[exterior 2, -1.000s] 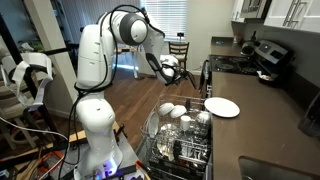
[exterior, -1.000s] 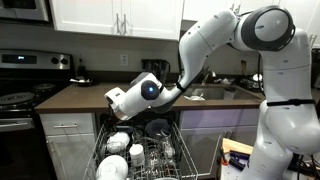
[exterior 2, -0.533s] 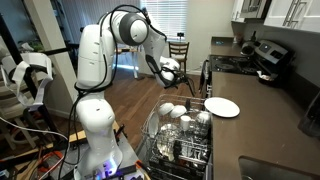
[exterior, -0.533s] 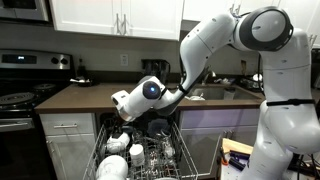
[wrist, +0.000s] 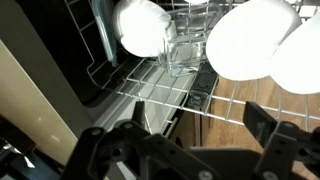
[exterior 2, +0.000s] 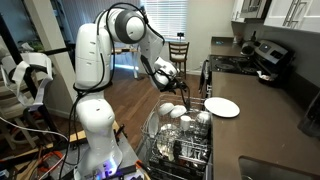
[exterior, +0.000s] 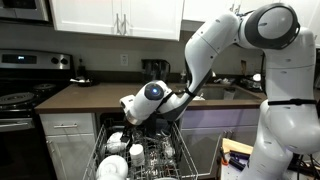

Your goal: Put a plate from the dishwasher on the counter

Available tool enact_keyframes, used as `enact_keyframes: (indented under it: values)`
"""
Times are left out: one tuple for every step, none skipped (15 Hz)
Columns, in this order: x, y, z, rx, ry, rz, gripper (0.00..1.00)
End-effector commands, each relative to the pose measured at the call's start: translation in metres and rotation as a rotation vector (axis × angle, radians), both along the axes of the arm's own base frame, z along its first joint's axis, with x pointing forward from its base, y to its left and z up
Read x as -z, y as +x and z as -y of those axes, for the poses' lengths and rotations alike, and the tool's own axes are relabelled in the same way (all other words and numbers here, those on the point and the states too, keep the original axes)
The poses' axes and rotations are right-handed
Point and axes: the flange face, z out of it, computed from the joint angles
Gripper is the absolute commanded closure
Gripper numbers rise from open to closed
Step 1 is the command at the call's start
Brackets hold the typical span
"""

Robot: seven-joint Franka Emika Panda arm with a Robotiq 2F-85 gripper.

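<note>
Claw (wrist: 195, 138) spread wide and gripping nothing hangs over the pulled-out wire rack (wrist: 235, 105) of the dishwasher (exterior 2: 153, 138); in the wrist view its dark fingers (wrist: 100, 152) stand well apart along the bottom edge, with bare rack wires showing between them. Beyond the fingers, at the far side of that view, sit rounded white bowls (wrist: 250, 40) with a clear glass (wrist: 180, 55) between them. The plate (exterior 2: 222, 107), large, round and white, lies flat on the dark counter (exterior 2: 265, 135), just right of the rack in an exterior view and well apart from the claw (exterior 2: 172, 85). In both exterior views the white robot arm (exterior: 215, 45) bends down from its base toward the rack, its wrist tilted over the white dishes (exterior: 115, 145) at the rack's left end. In an exterior view the counter (exterior: 80, 96) runs behind the arm, under white wall cabinets (exterior: 110, 15), with a black stove (exterior: 20, 100) at its left. A wooden chair (exterior 2: 180, 50) stands far back on the wood floor (exterior 2: 130, 100), beyond the arm
</note>
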Motion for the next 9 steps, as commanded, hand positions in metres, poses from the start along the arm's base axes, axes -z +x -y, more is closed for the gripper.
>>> enact_keyframes:
  values:
    - [-0.009,-0.018,0.008,0.064,-0.056,-0.040,0.00]
    - [-0.010,-0.021,0.010,0.086,-0.073,-0.050,0.00]
    - [-0.012,-0.024,0.012,0.110,-0.089,-0.057,0.00]
    - [-0.014,-0.026,0.014,0.130,-0.102,-0.062,0.00]
    - [-0.016,-0.028,0.016,0.149,-0.111,-0.062,0.00]
    - [-0.019,-0.030,0.017,0.167,-0.114,-0.058,0.00]
    - [-0.021,-0.032,0.018,0.178,-0.118,-0.056,0.00]
    - [-0.025,-0.034,0.020,0.188,-0.117,-0.045,0.00]
    - [-0.028,-0.035,0.021,0.190,-0.116,-0.038,0.00]
